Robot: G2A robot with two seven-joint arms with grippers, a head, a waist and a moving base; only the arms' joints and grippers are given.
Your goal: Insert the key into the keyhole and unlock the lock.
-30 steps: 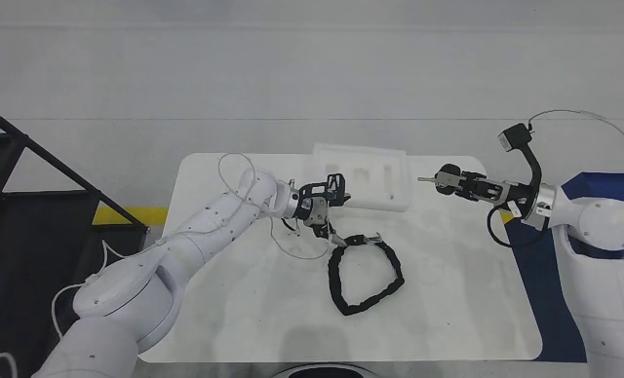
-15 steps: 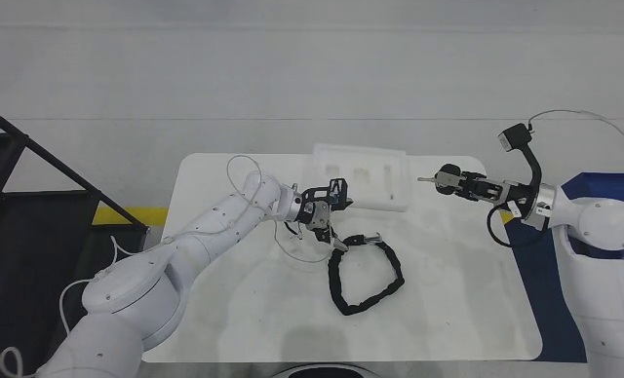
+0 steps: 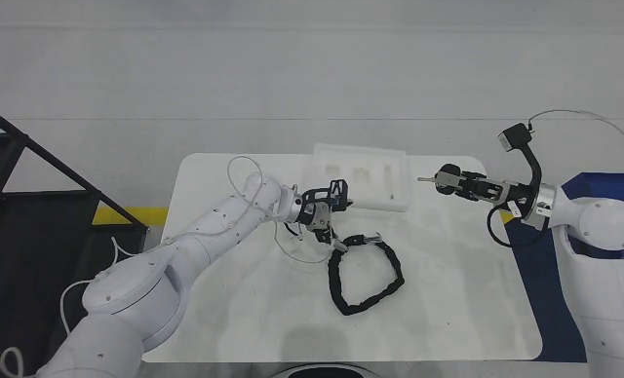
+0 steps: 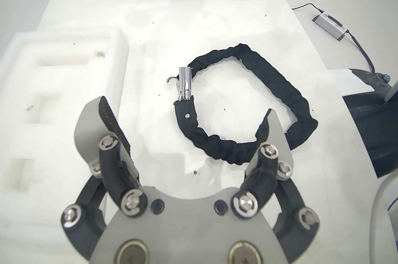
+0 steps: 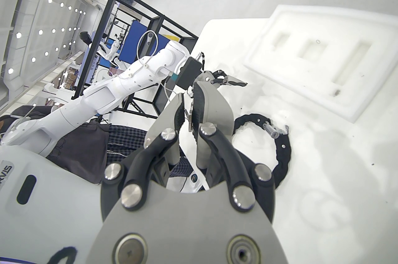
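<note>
**Open left jaws by the cylinder, key held well apart**

The white counter (image 3: 244, 310) carries the chain lock (image 3: 398, 273), a black-sleeved loop, with a foam tray (image 3: 361, 178) just beyond it. The left arm (image 3: 224, 217) is much the nearer to the chain lock. Its jaws stand wide open and empty, just above the loop's joined ends. There the chrome cylinder (image 4: 184, 82) lies flat, its long axis running roughly along the jaws' reach, not across their gap. Which end bears the keyhole is hard to tell. The right arm (image 3: 546, 203) hangs well apart from the chain lock, jaws closed on the key (image 3: 425, 179), whose shaft points roughly toward the lock's side.
</note>
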